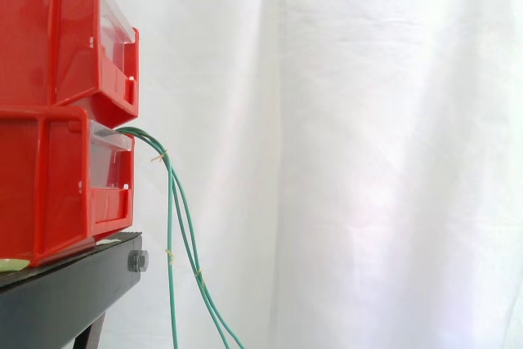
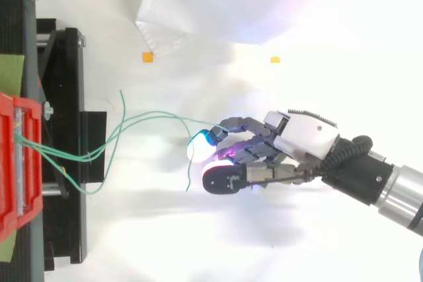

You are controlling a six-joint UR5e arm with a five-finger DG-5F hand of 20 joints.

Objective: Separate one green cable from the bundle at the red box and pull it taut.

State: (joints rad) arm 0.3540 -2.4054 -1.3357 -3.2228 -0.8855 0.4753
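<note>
**Hand (image 2: pixel 297 138) open at one green cable (image 2: pixel 165 116) away from the red box (image 1: pixel 49 190).**
Curled fingertips (image 2: pixel 210 137) are open at the cable near its free end, well apart from the box, so a pull would likely tension that strand alone. The remaining bundle (image 1: pixel 173 226) hangs slack beside the black stand (image 1: pixel 65 288); crossed strands may snag.

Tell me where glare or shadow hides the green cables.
Top view: the glow at the hand washes out the green cable at its fingertips; soft shadows lie on the white surface. Side view: even light, the cables stand clear against the white curtain.
</note>
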